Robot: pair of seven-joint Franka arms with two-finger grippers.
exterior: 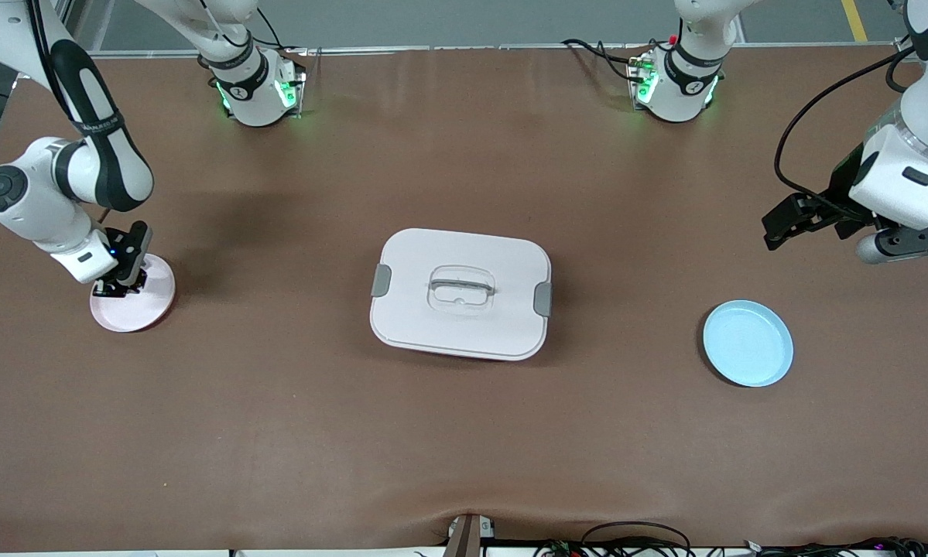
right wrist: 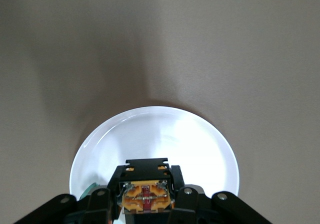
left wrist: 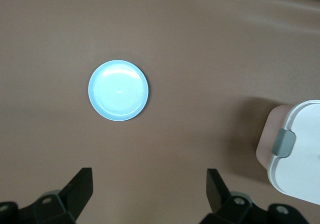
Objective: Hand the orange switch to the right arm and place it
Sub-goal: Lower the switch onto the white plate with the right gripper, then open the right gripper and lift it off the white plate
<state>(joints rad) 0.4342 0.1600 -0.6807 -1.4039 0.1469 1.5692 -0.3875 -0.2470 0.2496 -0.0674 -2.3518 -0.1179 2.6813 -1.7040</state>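
Over the pink plate (exterior: 142,309), the right tool (exterior: 115,289) grips the orange switch (right wrist: 145,197); left tool (exterior: 777,228) wide.

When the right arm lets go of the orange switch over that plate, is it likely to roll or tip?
Probably not roll: the orange switch looks blocky and flat-sided. Likely stiff and light, since the right end effector pinches it without visible deformation. It might slide a little on the glossy plate.

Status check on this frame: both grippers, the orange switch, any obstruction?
Right gripper shut on orange switch, low over pink plate. Left gripper open, empty, waiting above the table near blue plate. Nothing in the way.
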